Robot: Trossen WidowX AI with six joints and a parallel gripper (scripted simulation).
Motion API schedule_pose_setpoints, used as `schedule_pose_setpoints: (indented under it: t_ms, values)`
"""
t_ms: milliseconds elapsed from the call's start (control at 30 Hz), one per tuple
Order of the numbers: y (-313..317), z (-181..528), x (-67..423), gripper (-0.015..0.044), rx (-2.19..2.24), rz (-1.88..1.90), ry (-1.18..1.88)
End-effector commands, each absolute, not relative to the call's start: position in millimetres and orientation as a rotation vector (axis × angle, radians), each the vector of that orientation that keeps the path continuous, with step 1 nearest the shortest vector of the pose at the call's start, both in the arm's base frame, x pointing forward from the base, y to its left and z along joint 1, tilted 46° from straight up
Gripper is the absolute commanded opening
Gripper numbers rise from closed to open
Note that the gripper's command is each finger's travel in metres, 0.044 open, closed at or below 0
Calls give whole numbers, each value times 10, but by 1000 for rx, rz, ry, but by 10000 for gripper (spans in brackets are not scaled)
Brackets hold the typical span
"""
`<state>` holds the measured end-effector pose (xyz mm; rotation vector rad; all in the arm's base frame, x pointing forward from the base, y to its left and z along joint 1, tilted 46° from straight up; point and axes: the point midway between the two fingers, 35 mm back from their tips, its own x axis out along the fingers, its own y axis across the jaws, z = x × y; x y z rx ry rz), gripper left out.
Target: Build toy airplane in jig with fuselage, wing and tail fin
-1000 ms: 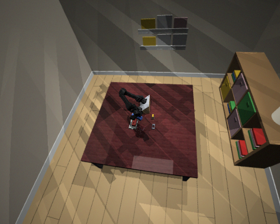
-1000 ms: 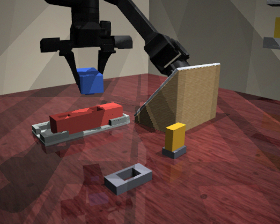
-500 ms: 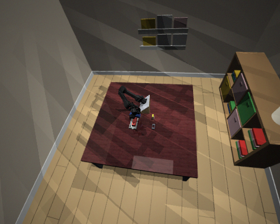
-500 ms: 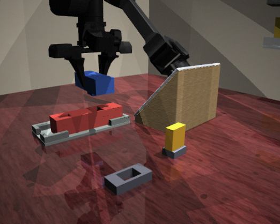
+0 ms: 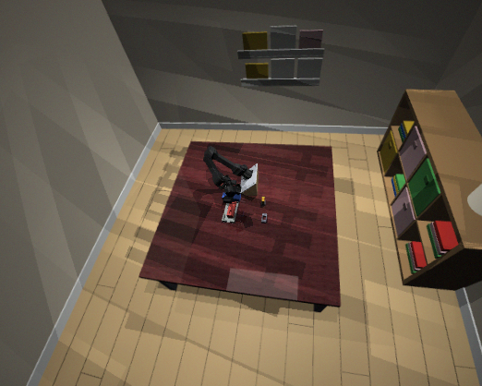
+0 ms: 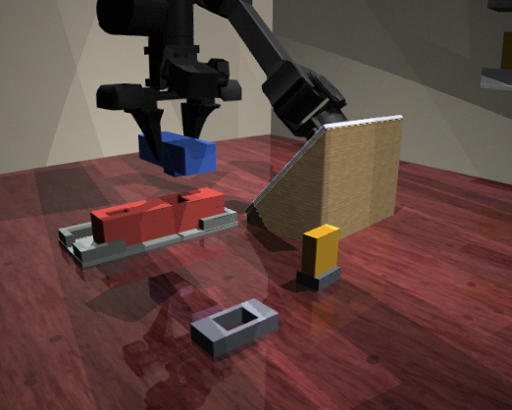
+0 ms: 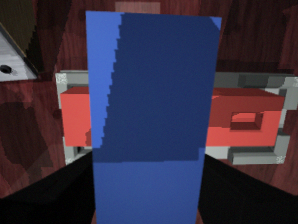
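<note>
Gripping blocky blue wing (image 6: pixel 184 153) overhead

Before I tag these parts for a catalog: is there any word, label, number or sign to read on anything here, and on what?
None can be read.
Wing, held in the gripper: plain blue, no marks.
Fuselage and jig: blank.
Tail fin: blank.
Books on the bookcase: too small to tell any text.
</note>
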<state>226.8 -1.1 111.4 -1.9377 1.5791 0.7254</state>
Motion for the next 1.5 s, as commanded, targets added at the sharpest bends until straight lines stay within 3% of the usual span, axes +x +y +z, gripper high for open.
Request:
schedule_pose_setpoints:
  t_ms: [0,1333,1467]
  values:
    - [-15,1120,2269,195,-1944,724,1575]
    - [-298,850,2344,195,-1945,722,1576]
    - [-289,862,2346,168,-1936,721,1578]
